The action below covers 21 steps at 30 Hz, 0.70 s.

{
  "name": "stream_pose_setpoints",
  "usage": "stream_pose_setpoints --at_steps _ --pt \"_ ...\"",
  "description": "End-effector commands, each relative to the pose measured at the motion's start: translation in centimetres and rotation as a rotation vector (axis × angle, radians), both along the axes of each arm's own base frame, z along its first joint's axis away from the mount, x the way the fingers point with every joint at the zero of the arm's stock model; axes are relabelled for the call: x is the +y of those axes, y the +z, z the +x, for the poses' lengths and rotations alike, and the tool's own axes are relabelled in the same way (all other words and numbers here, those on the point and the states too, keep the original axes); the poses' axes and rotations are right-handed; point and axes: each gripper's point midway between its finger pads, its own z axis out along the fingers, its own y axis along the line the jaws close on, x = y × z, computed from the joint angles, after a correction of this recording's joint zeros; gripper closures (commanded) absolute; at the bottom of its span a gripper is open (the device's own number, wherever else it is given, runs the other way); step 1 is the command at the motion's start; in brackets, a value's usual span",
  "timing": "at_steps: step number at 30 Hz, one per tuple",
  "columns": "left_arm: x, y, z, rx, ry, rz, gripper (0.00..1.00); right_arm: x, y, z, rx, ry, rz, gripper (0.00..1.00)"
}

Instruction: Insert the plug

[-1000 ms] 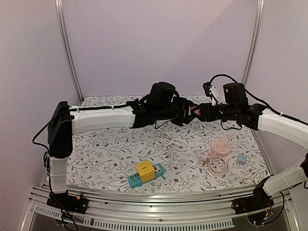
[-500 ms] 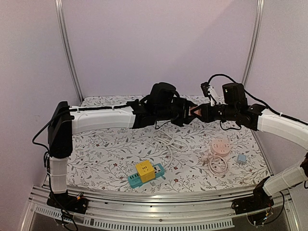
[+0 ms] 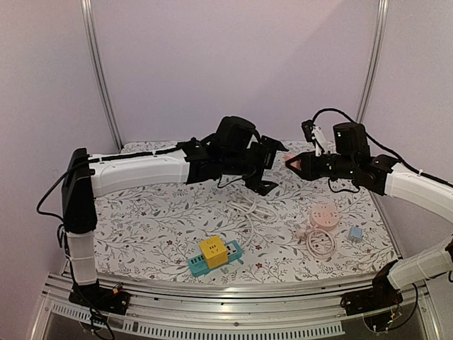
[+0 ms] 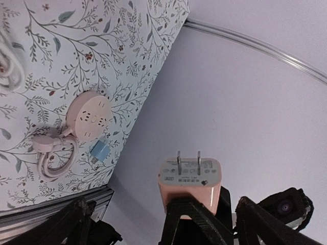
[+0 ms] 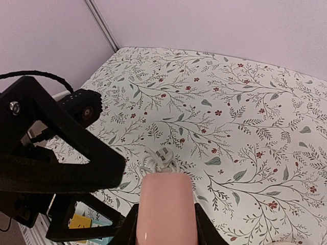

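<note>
The plug (image 3: 291, 161) is a pink cube-shaped adapter with two metal prongs, held in the air above the back of the table. My right gripper (image 3: 297, 163) is shut on it. In the right wrist view the plug's pink body (image 5: 166, 204) fills the gap between my right gripper's (image 5: 166, 227) fingers. In the left wrist view the plug's (image 4: 190, 179) pronged face points at the camera. My left gripper (image 3: 272, 168) stands open just left of the plug and does not touch it; its fingers (image 4: 74, 222) spread wide on either side.
On the flowered tablecloth (image 3: 156, 212) lie a round pink power strip (image 3: 324, 214) with its coiled cable (image 3: 318, 243), a small blue adapter (image 3: 354, 232), a white cable with plug (image 3: 244, 205), and a yellow cube socket (image 3: 212, 250) on a teal strip (image 3: 200, 265).
My left gripper has opened, let go of the pink plug and drawn back to the left. The right gripper has shut on the plug and now holds it alone.
</note>
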Motion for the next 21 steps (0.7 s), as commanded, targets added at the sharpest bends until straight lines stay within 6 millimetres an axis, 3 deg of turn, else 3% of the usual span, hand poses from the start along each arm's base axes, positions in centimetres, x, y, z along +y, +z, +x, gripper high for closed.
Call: stream_pose_setpoints --at_steps 1,5,8,14,21 --pt "3.8 1.2 -0.6 -0.098 -0.023 0.134 0.01 -1.3 -0.1 -0.5 -0.015 -0.034 -0.031 1.00" --pt "8.1 1.2 -0.7 -0.169 0.005 0.262 0.01 -2.2 -0.4 -0.6 -0.008 -0.068 -0.062 1.00" --pt "12.0 2.8 -1.0 -0.257 0.042 0.353 0.01 -2.8 -1.0 -0.7 0.006 -0.089 -0.089 1.00" --pt "22.3 4.5 -2.1 -0.404 0.118 0.676 0.00 -3.3 -1.6 -1.8 0.021 -0.082 -0.093 1.00" --pt "29.9 7.5 -4.2 -0.604 0.100 0.943 0.01 -3.4 -1.9 -2.9 0.030 -0.046 -0.092 1.00"
